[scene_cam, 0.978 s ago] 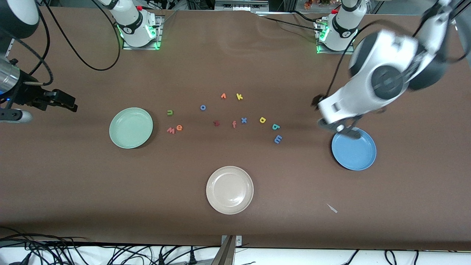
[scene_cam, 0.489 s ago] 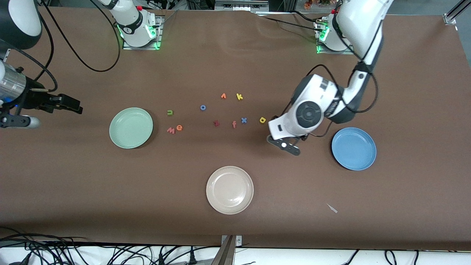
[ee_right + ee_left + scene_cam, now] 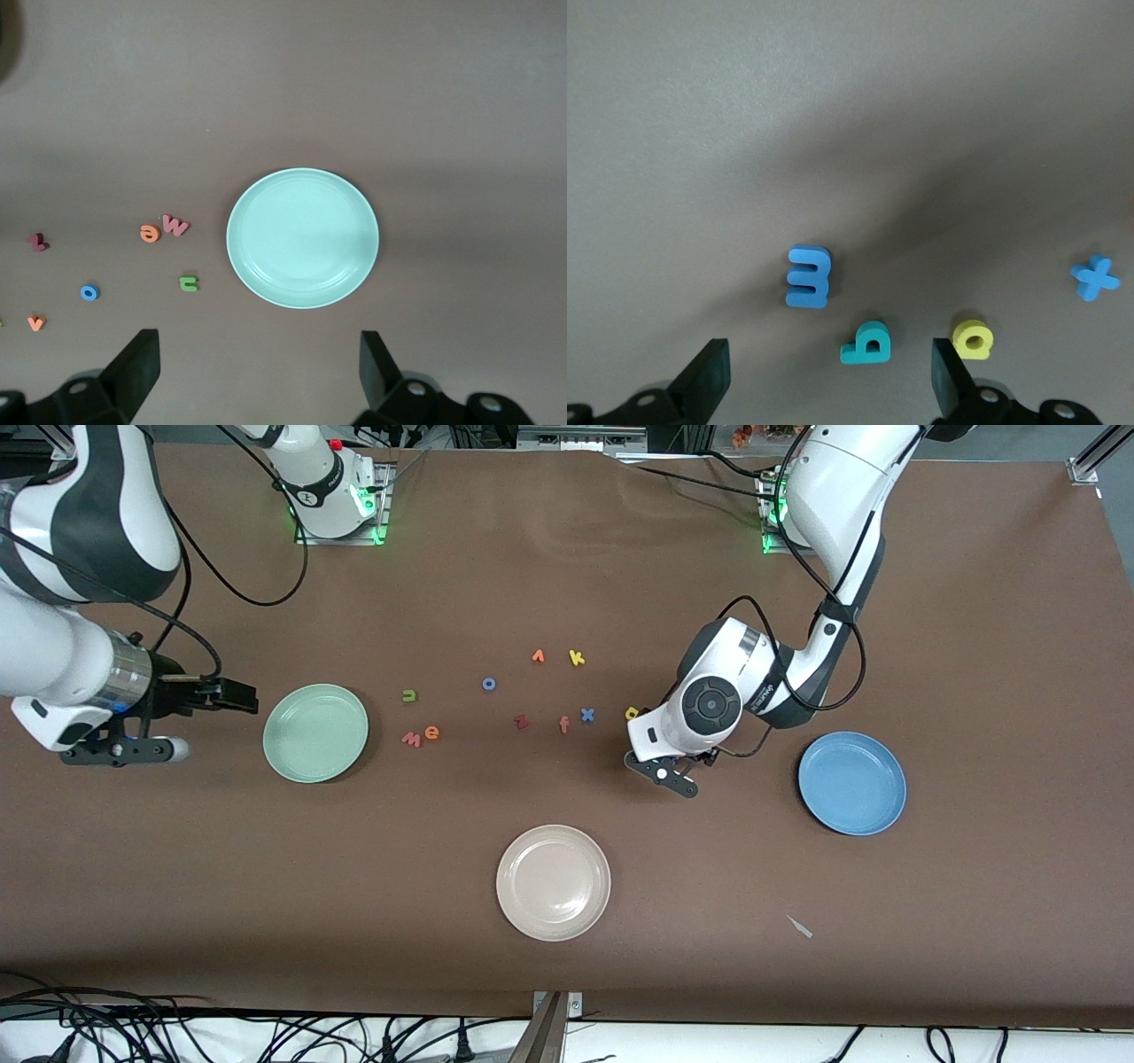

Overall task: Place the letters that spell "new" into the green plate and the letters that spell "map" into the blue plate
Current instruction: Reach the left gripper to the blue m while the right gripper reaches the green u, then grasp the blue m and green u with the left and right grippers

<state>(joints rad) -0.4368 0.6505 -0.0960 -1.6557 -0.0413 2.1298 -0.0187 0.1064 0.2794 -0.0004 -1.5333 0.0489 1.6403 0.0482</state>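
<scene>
Left end effector (image 3: 666, 772) hangs wide open over m (image 3: 809, 276), a (image 3: 866, 343), p (image 3: 973, 340), right end effector (image 3: 213, 694) open and empty at 9 o'clock off the green plate (image 3: 315, 732), blue plate (image 3: 851, 783) bare, n (image 3: 409, 696), e (image 3: 431, 732), w (image 3: 412, 738) on the bench, nothing sorted yet.

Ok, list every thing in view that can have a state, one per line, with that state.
green plate: empty, upright on the table.
blue plate: empty.
beige plate: empty.
n, e, w: on the table beside the green plate, not in it.
m, a, p: on the table, unheld.
left gripper: fingers open, over the m, a, p.
right gripper: fingers open, empty, by the green plate.
</scene>
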